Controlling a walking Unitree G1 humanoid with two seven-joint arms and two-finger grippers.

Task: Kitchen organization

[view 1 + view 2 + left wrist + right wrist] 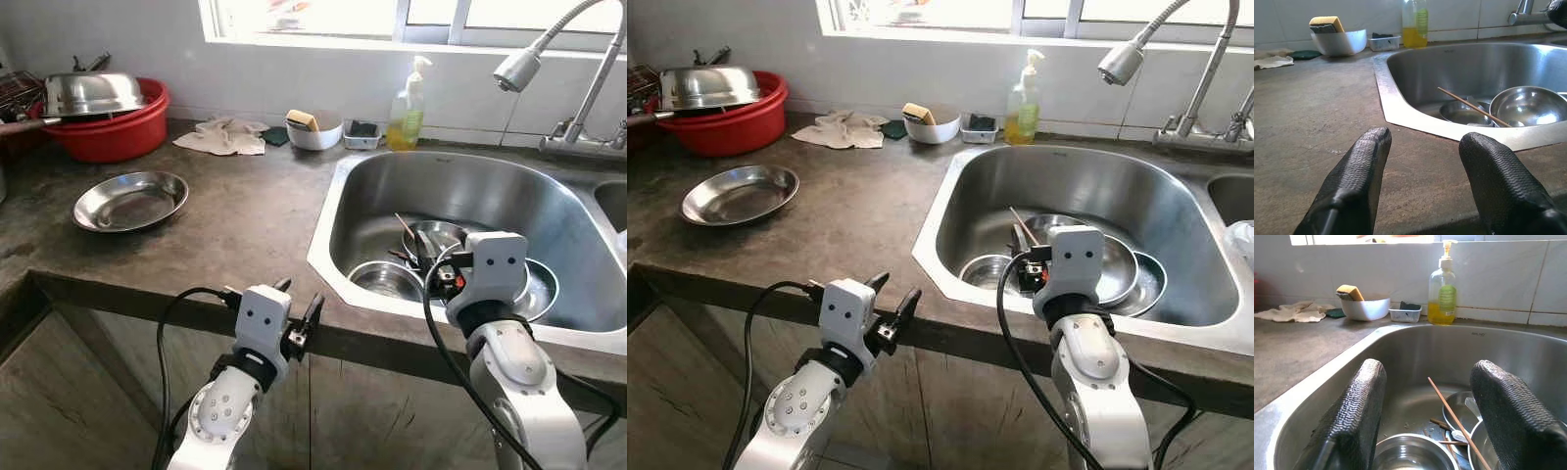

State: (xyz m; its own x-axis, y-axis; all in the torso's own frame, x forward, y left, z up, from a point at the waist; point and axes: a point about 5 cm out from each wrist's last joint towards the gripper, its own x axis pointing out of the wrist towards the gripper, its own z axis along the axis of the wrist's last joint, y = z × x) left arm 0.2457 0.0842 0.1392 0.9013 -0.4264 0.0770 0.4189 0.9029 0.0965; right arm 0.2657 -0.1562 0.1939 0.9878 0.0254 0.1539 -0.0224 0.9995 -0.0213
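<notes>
Bowls [446, 240] of thin steel in the sink [343, 196] look light, stiff and slippery, best pinched at the rim by the right gripper [1425, 431], which hangs spread and empty above them, as the left gripper [1422, 191] rests at the counter [235, 211] edge, equally agape.

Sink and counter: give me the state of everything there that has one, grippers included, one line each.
Left gripper: open, empty, at the counter's front edge.
Right gripper: open, empty, over the sink.
Sink: holds unwashed steel bowls and chopsticks.
Faucet: no water running.
Soap bottle: upright, partly full.
Steel plate: empty, on the counter.
Red basin: upright, with an upturned steel bowl in it.
Cloth: crumpled.
</notes>
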